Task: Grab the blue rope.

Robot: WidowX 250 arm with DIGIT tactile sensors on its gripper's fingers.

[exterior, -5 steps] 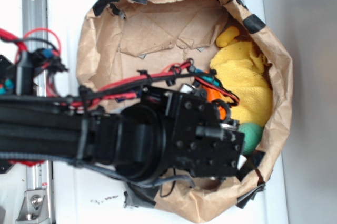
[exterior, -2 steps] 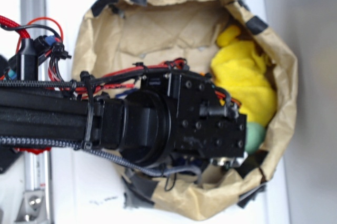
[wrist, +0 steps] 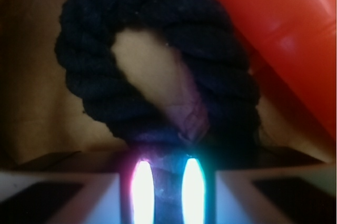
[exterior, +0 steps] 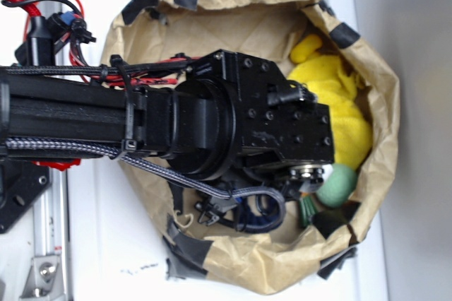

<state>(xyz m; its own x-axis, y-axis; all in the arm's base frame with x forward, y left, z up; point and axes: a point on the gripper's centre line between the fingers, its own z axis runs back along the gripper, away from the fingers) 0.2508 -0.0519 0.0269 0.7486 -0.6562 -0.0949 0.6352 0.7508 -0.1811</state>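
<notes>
Gripper (wrist: 167, 195) low in paper bag (exterior: 367, 68), fingers nipped tight onto blue rope (wrist: 158, 50) loop at base; rope curls ahead, orange carrot toy (wrist: 284, 29) just beside. Risk: thin pinch slips off twisted strand on lift, or carrot snags. Exterior: wrist blocks fingers, rope barely visible

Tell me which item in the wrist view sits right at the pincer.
The thick dark navy twisted rope, looped and running down between the lit fingers. The shiny orange plastic toy lies off to the upper right.
</notes>
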